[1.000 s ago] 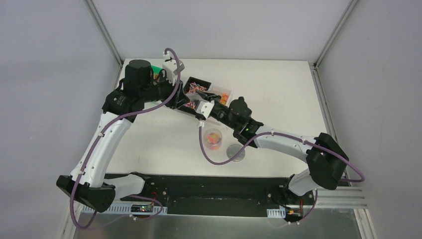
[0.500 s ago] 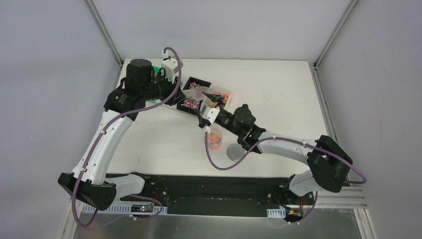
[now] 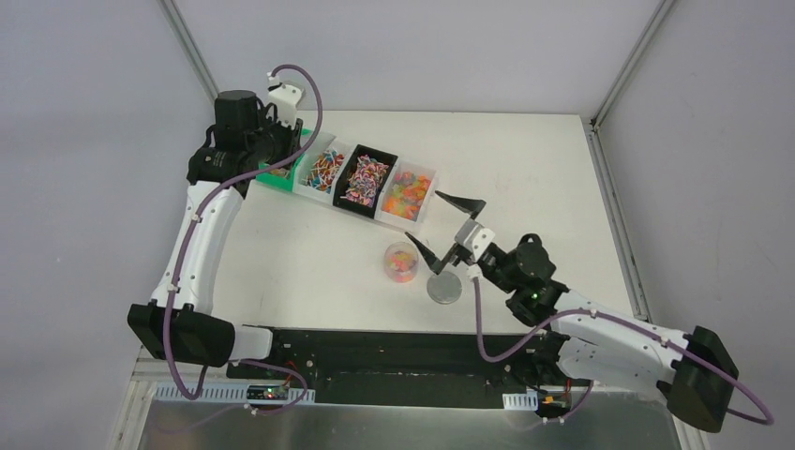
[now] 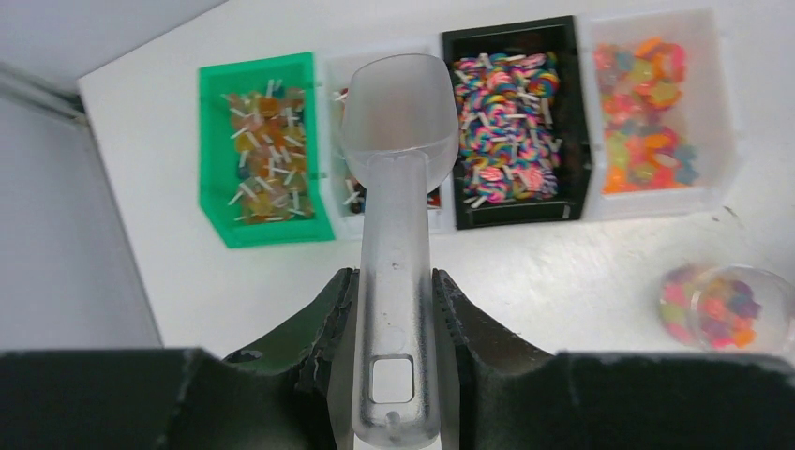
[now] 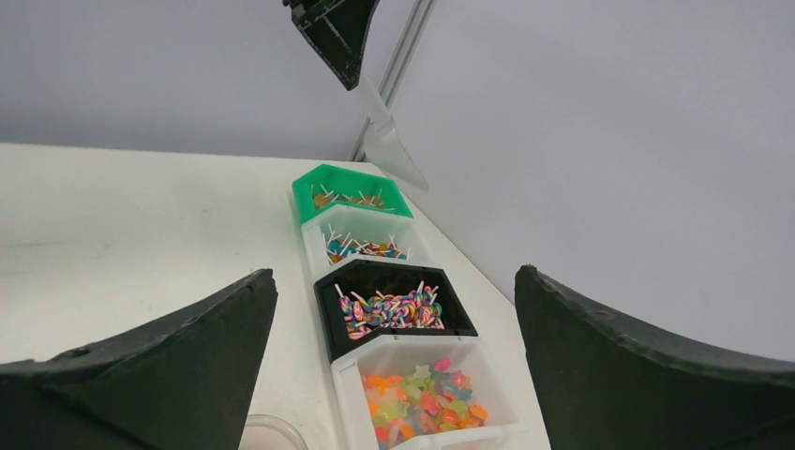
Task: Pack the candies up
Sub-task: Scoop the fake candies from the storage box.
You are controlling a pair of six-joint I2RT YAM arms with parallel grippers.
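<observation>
Candies fill four bins in a row: a green bin (image 3: 277, 170), a white bin (image 3: 323, 169), a black bin (image 3: 366, 178) of swirl lollipops (image 4: 511, 112) and a white bin (image 3: 409, 192) of star gummies (image 5: 427, 394). A clear cup (image 3: 401, 262) holds more candies (image 4: 722, 309). My left gripper (image 4: 394, 277) is shut on the handle of a translucent scoop (image 4: 398, 122), which hangs empty above the green and white bins. My right gripper (image 3: 441, 228) is wide open beside the cup and holds nothing (image 5: 394, 274).
A grey round lid disc (image 3: 445, 288) lies on the white table (image 3: 525, 169), just right of the cup and below my right gripper. The left arm (image 3: 202, 234) stretches along the table's left side. Grey walls close the back and sides.
My left gripper has drawn back with the scoop to the far left. My right gripper has pulled away from the bins toward the near right and opened wide.
</observation>
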